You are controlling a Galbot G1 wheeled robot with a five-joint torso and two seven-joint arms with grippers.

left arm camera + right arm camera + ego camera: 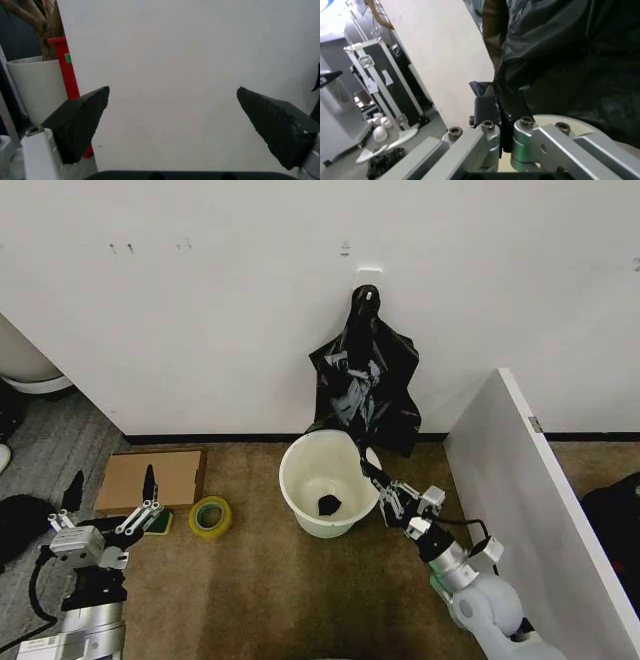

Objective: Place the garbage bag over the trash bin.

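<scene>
Your right gripper is clamped on the crinkled glossy black garbage bag hanging against the wall just behind the round cream-white plastic trash bin. Your left gripper waits well apart, fingers spread.

trash bin rim partly behind right gripper, grip on garbage bag clearly visible

Indoor test area resembling a lab or storage corner: brown carpet floor against a bare white wall, a white partition panel, flattened cardboard, a yellow tape roll, and black metal-edged equipment cases standing beyond.
</scene>
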